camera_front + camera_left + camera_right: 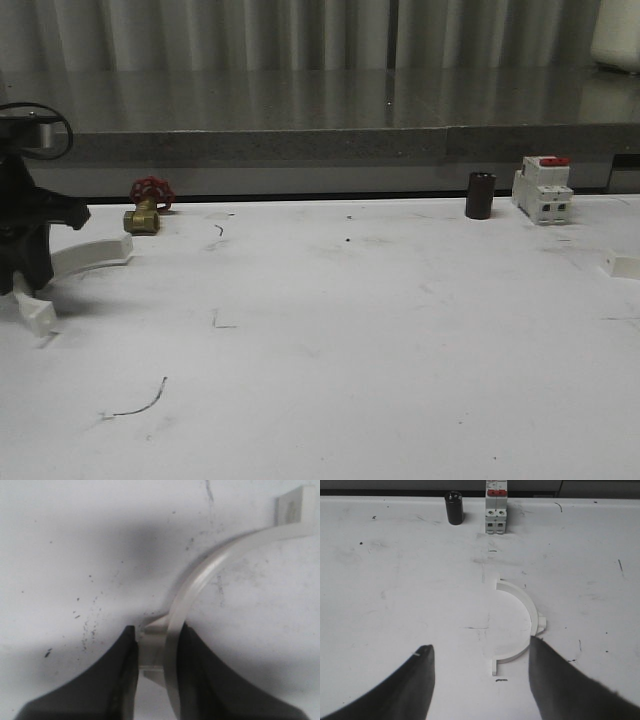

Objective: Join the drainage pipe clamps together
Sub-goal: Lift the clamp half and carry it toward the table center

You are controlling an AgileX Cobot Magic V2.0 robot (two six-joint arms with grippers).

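Observation:
One white drainage pipe clamp [95, 253] is at the table's far left, standing on edge. My left gripper [30, 285] is shut on it. In the left wrist view the black fingers [107, 680] pinch the band near its middle rib, and the clamp [210, 575] arcs away to a flat end tab [292, 507]. The second clamp [525, 610] lies flat on the table just ahead of my open right gripper [480, 645]. Its near end shows beyond the open jaws, with nothing between the fingers. A white piece at the front view's right edge [622, 265] looks like part of that clamp.
A white breaker with a red top [542, 190] and a dark cylinder [481, 195] stand at the back right. A brass valve with a red handwheel [150, 205] sits at the back left. A grey ledge [320, 145] borders the table's far side.

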